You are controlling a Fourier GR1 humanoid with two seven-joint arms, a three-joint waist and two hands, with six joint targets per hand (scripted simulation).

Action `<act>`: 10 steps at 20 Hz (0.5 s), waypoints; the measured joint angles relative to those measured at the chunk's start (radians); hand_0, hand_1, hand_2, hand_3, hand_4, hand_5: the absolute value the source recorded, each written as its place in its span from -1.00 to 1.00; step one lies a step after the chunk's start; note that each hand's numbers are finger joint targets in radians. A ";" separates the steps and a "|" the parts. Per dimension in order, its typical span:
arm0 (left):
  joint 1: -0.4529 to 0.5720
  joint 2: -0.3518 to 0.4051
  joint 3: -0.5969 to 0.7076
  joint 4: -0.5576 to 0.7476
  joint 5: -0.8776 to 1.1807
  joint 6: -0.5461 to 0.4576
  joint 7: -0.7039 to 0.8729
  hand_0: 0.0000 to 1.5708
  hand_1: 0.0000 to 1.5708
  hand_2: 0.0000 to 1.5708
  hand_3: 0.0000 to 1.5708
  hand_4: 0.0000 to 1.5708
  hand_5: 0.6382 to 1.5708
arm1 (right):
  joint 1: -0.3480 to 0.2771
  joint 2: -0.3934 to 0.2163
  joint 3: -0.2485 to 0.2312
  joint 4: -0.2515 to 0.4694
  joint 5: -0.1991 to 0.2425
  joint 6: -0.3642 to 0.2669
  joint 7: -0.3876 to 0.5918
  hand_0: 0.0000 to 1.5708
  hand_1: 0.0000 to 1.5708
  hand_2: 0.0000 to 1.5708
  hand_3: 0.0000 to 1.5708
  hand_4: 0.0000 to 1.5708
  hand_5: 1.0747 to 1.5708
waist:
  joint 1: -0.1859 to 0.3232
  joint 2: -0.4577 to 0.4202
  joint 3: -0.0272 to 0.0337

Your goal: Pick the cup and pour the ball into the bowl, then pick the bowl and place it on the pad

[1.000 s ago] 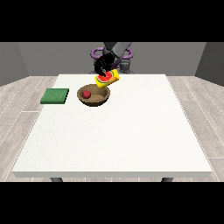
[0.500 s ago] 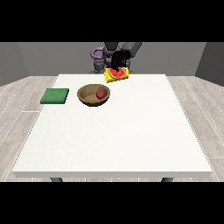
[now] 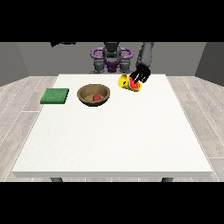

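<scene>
Yellow cup tipped on side at table's far edge; red ball inside brown bowl; green pad flat beside bowl.

No readable text, labels, brands, numbers or signs anywhere, none on the cup, the bowl, the pad or the table

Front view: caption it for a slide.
Ball in bowl; hand at the view's right holds tipped cup; pad waits.
</scene>
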 measured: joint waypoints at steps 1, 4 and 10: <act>0.025 0.000 0.026 -0.027 0.055 -0.007 -0.055 0.91 0.91 1.00 1.00 0.87 0.77 | 0.002 0.001 -0.004 -0.014 -0.005 -0.002 0.000 -1.00 -1.00 -1.00 -1.00 -0.47 0.98 | 0.006 0.013 -0.0003; 0.041 -0.063 0.101 -0.111 0.240 -0.091 -0.145 0.75 0.75 1.00 1.00 0.26 1.00 | 0.003 0.010 -0.004 -0.032 -0.003 -0.016 0.000 -1.00 -1.00 -1.00 -1.00 -0.42 0.97 | 0.025 0.033 -0.0069; 0.047 -0.132 0.248 -0.244 0.609 -0.397 -0.291 -0.58 -0.58 -1.00 -1.00 -0.68 1.00 | -0.005 0.042 0.009 -0.059 0.015 -0.063 0.009 -1.00 -1.00 -1.00 -1.00 -0.35 0.98 | 0.103 0.086 -0.0094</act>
